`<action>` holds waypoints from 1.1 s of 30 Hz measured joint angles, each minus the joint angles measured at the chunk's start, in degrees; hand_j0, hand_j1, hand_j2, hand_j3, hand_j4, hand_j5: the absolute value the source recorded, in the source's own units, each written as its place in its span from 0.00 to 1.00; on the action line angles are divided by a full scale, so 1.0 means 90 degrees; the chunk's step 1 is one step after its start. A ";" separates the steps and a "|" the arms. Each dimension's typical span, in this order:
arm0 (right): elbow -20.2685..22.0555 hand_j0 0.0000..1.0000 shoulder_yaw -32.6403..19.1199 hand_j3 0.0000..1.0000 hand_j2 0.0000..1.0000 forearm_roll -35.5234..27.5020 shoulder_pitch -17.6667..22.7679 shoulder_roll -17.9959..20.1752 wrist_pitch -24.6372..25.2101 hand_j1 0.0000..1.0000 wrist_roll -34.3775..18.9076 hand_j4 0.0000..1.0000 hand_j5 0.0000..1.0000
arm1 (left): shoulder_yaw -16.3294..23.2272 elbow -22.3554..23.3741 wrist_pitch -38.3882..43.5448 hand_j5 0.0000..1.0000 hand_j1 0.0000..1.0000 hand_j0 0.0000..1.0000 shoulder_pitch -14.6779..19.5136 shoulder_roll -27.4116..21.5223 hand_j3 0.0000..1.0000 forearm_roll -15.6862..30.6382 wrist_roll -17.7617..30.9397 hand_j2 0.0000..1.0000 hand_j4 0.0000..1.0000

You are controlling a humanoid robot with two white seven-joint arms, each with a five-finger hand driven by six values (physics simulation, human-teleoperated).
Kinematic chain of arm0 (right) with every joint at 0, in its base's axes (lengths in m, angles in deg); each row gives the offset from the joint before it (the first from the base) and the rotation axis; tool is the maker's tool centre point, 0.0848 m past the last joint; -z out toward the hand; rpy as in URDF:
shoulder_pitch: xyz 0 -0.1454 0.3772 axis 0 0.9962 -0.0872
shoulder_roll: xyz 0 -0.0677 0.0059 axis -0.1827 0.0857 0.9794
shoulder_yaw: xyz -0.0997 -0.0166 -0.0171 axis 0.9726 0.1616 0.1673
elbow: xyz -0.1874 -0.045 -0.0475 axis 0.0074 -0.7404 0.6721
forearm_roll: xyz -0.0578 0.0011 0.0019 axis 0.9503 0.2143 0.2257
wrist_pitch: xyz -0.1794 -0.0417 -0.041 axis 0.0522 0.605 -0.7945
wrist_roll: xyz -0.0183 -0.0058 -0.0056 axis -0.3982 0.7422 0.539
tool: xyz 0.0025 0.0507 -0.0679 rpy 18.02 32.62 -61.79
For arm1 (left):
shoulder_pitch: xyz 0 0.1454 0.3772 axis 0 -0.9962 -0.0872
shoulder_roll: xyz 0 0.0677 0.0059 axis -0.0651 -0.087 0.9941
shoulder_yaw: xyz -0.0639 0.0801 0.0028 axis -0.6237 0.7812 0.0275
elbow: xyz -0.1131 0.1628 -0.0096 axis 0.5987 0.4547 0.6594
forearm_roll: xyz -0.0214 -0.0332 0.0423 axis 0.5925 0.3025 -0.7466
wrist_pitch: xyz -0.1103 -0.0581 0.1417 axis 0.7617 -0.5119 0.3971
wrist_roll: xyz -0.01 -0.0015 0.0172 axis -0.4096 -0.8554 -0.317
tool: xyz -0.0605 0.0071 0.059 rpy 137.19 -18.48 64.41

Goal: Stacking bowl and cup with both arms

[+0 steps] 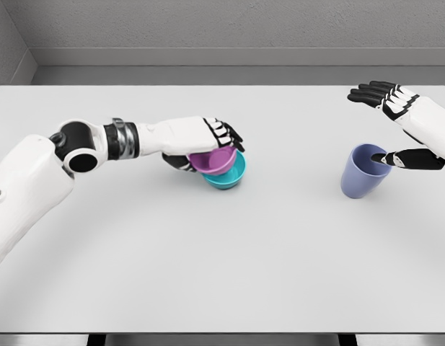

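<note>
Nearest to us, at the lower left of the frame, our left arm's bulky white shoulder shell fills the corner, and the arm runs from it toward the middle of the picture across the pale grey tabletop [208, 274]. At its end the left robot hand [208, 140] is wrapped over a purple bowl [216, 161], fingers draped across the far rim and the thumb tucked under the near-left side, so we hold the bowl firmly. That purple bowl is held tilted over the upper left of a teal bowl [233, 176], which rests on the tabletop just right of the picture's centre; only the teal bowl's right and lower wall shows beneath the purple one.

Over at the right of the frame stands a blue cup [363, 171], upright, mouth open toward us, well apart from the two bowls. Our right arm comes in from the right edge, and the right robot hand [388, 108] is spread wide: its four fingers stretch out flat in the upper right, above and beyond the cup, while the thumb [391, 156] reaches down to the cup's right rim. It seems to touch the rim, though from this angle we cannot be sure. The fingers enclose nothing.
</note>
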 measured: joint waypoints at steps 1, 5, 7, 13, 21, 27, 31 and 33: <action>0.0000 1.00 0.0000 1.00 1.00 0.0000 0.0000 0.0001 0.0000 1.00 0.0000 1.00 1.00 | 0.0028 0.0044 0.0000 0.66 0.66 0.66 0.0010 0.0037 0.66 -0.0023 0.0000 0.66 0.66; -0.0002 1.00 -0.0011 1.00 1.00 0.0000 -0.0010 0.0010 0.0000 1.00 0.0000 1.00 1.00 | 0.0122 0.0161 0.0002 0.78 0.78 0.78 0.0049 0.0129 0.78 -0.0058 -0.0004 0.78 0.78; -0.0010 1.00 -0.0015 1.00 1.00 0.0000 -0.0010 0.0011 0.0000 1.00 0.0000 1.00 1.00 | 0.0148 0.0186 0.0004 0.92 0.92 0.92 0.0049 0.0151 0.92 -0.0049 -0.0001 0.92 0.92; -0.0022 1.00 -0.0019 1.00 1.00 0.0000 -0.0010 0.0014 0.0000 1.00 0.0000 1.00 1.00 | 0.0172 0.0206 0.0006 1.00 1.00 1.00 0.0049 0.0171 1.00 -0.0054 -0.0003 1.00 1.00; -0.0022 1.00 -0.0020 1.00 1.00 0.0000 0.0000 0.0012 0.0000 1.00 0.0000 1.00 1.00 | 0.0139 0.0209 0.0007 1.00 1.00 1.00 0.0117 0.0137 1.00 -0.0051 -0.0004 1.00 1.00; -0.0024 1.00 -0.0020 1.00 1.00 0.0000 -0.0010 0.0013 0.0000 1.00 0.0000 1.00 1.00 | 0.0083 0.0182 0.0008 1.00 1.00 1.00 0.0313 0.0052 1.00 0.0057 -0.0042 1.00 1.00; -0.0022 1.00 -0.0023 1.00 1.00 0.0000 -0.0010 0.0025 0.0000 1.00 0.0000 1.00 1.00 | 0.0071 -0.0108 0.0007 1.00 1.00 1.00 0.0293 -0.0611 1.00 0.0524 -0.0061 1.00 1.00; -0.0022 1.00 -0.0033 1.00 1.00 0.0000 -0.0019 0.0047 0.0000 1.00 0.0000 1.00 1.00 | 0.0039 -0.0234 0.0006 1.00 1.00 1.00 0.0206 -0.1085 1.00 0.0781 -0.0066 1.00 1.00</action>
